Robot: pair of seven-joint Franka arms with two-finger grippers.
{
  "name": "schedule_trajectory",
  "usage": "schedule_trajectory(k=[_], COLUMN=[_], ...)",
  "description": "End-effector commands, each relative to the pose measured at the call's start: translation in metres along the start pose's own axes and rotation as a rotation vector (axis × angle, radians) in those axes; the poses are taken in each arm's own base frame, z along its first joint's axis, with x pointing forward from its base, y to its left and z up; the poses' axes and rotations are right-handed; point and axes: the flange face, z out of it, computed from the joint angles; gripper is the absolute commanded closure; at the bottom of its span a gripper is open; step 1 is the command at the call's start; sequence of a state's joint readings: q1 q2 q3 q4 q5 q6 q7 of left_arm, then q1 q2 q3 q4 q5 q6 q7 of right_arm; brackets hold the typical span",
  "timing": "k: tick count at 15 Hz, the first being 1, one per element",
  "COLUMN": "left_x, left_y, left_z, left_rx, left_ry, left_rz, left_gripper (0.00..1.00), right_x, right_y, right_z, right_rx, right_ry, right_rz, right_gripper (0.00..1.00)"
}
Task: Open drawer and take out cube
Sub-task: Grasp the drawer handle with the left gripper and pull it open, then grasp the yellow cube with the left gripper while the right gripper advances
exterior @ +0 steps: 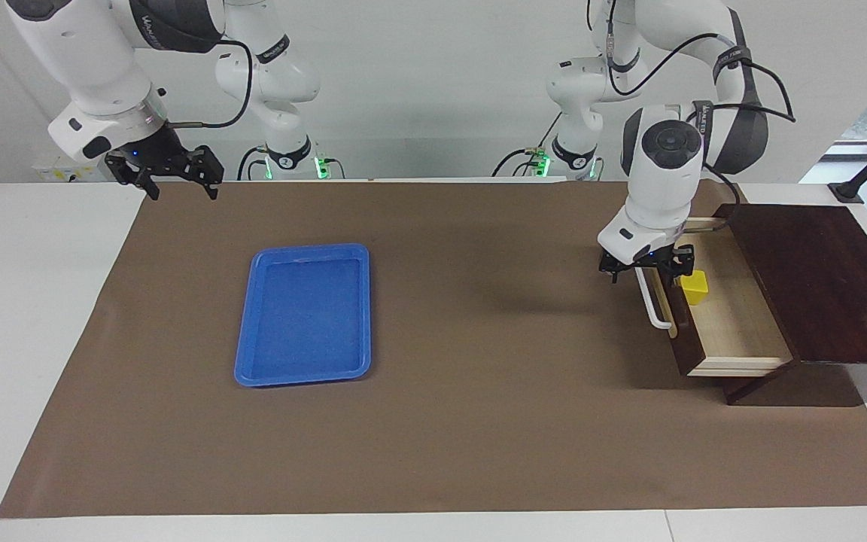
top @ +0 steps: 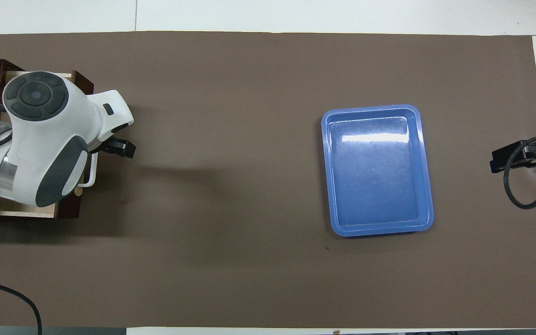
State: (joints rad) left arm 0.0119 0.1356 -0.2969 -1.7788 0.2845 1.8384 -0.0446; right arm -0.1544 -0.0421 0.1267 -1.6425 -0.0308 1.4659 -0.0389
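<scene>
Two arms stand over one surface laid with a brown mat. At the left arm's end sits the dark wooden box, its drawer pulled out, pale interior exposed. Toward the right arm's end lies a blue tray, well apart. Left pincer is at the drawer's white handle; it is open, not gripping the bar. Right pincer, fingers spread, waits above the mat's edge. Smallest item: the yellow cube, resting inside the drawer.
</scene>
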Motion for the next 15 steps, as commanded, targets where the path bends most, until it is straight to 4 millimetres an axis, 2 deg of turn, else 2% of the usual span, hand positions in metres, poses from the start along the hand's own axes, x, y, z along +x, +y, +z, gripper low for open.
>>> schedule_trajectory(k=[1,3,4,7,10,13,15], left_x=[0.002,-0.012,-0.024,-0.04,-0.056,-0.072,-0.075], left_y=[-0.017,-0.044,-0.072,-0.124,-0.161,-0.179,-0.173], left_z=[-0.045,-0.065,-0.069,-0.064,-0.049,-0.035,-0.026], left_rx=[-0.09,-0.1,-0.101,-0.183,-0.184,-0.179,-0.171], left_ry=[0.0,0.006,0.012,0.009,-0.018,-0.05,-0.054], left_rz=[-0.058,-0.14,-0.21,-0.343,-0.554,-0.701,-0.818], left_gripper=[0.0,0.0,0.0,0.0,0.0,0.0,0.0], right_x=[-0.008,-0.012,-0.015,-0.02,-0.024,-0.032,-0.033], right_y=[-0.003,-0.005,-0.006,-0.009,-0.015,-0.037,-0.046], right_z=[0.004,0.011,0.013,0.025,0.037,0.049,0.057], right_rx=[0.008,0.006,0.006,0.008,0.049,0.048,0.075], right_ry=[-0.01,-0.022,-0.021,-0.032,-0.044,-0.043,-0.061], right_rz=[0.023,0.079,0.089,0.142,0.231,0.296,0.374], right_gripper=[0.0,0.0,0.0,0.0,0.0,0.0,0.0])
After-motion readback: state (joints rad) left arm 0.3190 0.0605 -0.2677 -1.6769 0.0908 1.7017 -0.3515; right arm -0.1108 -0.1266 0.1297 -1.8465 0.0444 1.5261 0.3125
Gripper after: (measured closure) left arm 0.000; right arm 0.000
